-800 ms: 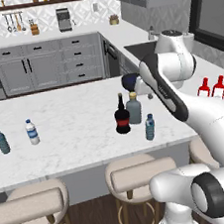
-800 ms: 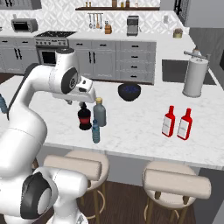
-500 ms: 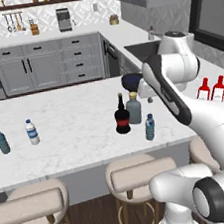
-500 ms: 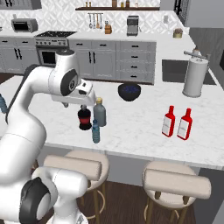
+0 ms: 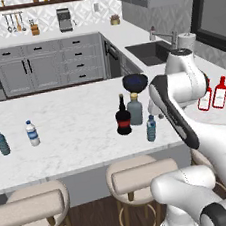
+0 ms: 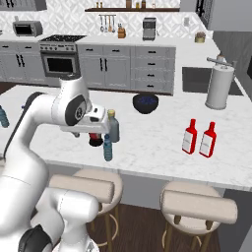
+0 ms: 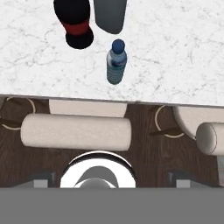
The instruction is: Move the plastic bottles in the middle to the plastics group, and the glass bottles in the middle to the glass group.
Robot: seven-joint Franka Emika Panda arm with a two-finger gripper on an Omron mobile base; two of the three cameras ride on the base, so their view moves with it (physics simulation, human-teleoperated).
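Gripper [image 6: 96, 132] hanging spread and empty above the counter's [image 5: 77, 130] front edge; small water bottle [image 7: 116, 61] standing upright just ahead and below, in front of the black bottle [image 7: 74, 22] and grey bottle [image 7: 110, 14]

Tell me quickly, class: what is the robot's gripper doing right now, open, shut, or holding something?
Gripper: open and holding nothing, looking down from above the small blue-capped water bottle on the counter.
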